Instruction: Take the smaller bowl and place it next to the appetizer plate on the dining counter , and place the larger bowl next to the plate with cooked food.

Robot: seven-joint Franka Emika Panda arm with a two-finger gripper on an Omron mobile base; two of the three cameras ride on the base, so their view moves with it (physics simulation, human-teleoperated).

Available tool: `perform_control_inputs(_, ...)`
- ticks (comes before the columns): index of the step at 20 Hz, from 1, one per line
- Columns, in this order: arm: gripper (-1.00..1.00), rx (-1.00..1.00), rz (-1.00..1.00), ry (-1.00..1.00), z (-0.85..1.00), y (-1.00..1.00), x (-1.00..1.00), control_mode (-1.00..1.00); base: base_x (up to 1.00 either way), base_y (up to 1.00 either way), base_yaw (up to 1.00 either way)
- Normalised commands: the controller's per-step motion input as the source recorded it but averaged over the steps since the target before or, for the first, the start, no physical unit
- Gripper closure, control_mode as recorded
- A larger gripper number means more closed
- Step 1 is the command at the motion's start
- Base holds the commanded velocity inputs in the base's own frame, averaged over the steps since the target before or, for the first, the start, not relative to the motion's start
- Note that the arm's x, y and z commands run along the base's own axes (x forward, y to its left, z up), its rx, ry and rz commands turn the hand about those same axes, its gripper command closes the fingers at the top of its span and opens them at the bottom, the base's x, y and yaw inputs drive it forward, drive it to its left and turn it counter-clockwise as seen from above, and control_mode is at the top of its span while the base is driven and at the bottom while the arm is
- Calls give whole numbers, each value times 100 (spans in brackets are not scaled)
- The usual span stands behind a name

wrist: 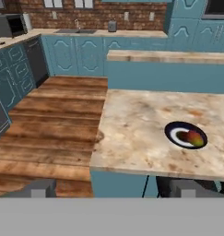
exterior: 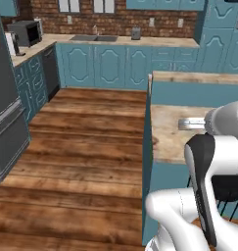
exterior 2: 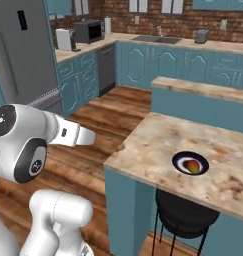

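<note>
Dark appetizer plate [wrist: 186, 135] on dining counter [wrist: 132, 133], stool [exterior 2: 185, 214] half hidden, fingers [wrist: 38, 190] spread

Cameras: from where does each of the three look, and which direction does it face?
Left base view: behind the arm to its left, facing the wood floor, the wall cabinets and the dining counter; the white arm rises at lower right.
Right base view: behind the arm to its right, facing the same counter with the appetizer plate; the arm rises at lower left.
Hand view: on the open hand, looking down at counter and plate; dark finger tips at the bottom.
Shared: the right base and hand views both show the plate.
</note>
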Motion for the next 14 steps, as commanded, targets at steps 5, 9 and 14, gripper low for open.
perform_control_inputs(5,-100,0,0,0,0,0,0,100,58,100,15)
perform_control_inputs(9,-100,0,0,0,0,0,0,100,93,100,8)
perform_control_inputs(14,-100,0,0,0,0,0,0,100,100,97,2)
